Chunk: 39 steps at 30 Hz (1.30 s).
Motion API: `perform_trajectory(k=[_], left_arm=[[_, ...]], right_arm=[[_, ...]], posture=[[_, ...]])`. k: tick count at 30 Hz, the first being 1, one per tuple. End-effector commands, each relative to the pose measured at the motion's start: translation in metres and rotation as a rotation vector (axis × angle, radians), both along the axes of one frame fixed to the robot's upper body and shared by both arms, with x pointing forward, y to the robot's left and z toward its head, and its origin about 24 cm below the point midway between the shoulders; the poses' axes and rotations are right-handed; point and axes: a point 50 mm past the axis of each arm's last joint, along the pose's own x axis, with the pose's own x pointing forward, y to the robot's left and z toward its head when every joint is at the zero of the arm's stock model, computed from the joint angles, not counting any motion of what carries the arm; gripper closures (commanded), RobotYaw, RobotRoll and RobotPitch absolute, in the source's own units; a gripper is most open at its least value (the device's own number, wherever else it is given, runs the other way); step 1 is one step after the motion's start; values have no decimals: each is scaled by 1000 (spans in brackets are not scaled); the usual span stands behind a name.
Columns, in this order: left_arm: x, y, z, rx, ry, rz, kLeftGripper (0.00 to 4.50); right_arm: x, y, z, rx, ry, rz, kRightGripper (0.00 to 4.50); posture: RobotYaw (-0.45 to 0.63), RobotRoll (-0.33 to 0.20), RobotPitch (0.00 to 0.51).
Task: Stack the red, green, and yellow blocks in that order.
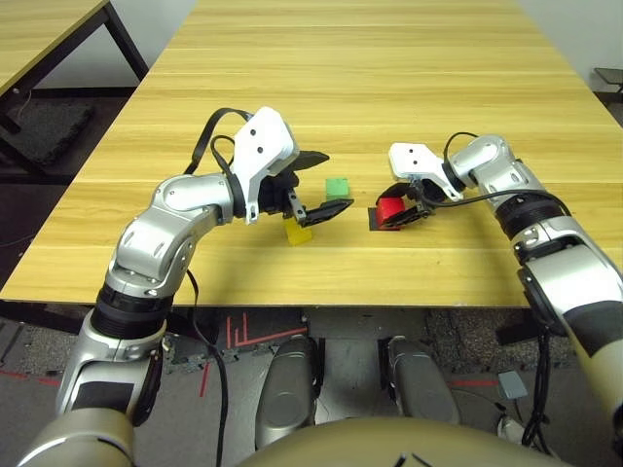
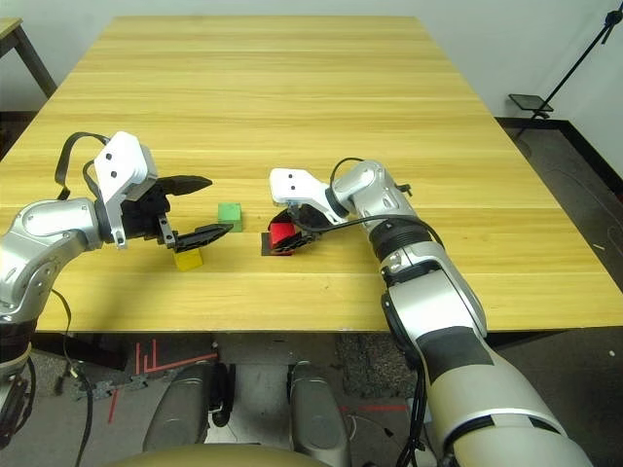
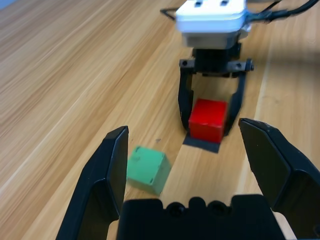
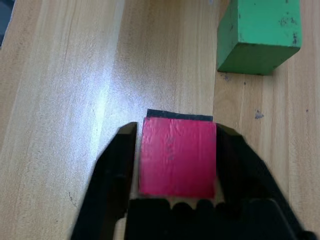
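You are looking at a robotics lab or test room. A large bare wooden counter (image 2: 292,88) on black metal legs stands on grey carpet, with a second one (image 1: 44,29) off to your left. Red tape marks (image 1: 234,336) line the floor beneath, and a black stand (image 2: 574,58) rises by the white wall.

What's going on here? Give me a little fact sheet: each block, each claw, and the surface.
Red block: between the right gripper's fingers, over a black patch
Green block: alone on the table, unstacked
Yellow block: on the table, under the left gripper
Left gripper: open, holding nothing
Surface: wooden table
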Motion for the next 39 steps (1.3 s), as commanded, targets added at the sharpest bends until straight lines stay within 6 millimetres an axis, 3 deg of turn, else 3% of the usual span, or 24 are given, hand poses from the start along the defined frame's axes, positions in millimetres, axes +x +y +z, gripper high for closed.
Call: perform_trajectory(k=[1,7,13,23,39], left_arm=[[13,-7,-2,53,-2,-57,0],[41,-16,-6,138,19,-147,0],[60,-15,-23,220,66,-200,0],[75,-8,-49,291,136,-202,0],[92,-8,-66,344,139,-108,0]], right_arm=[[4,-21,25,57,-54,-26,43],[-11,-64,57,187,-63,-96,13],[-49,-92,64,270,-18,-167,13],[-90,-100,56,400,15,-299,13],[-82,-98,48,450,-12,-345,13]], posture=[[330,-203,73],[253,-193,58],[167,-176,50],[90,-162,50],[91,-154,56]])
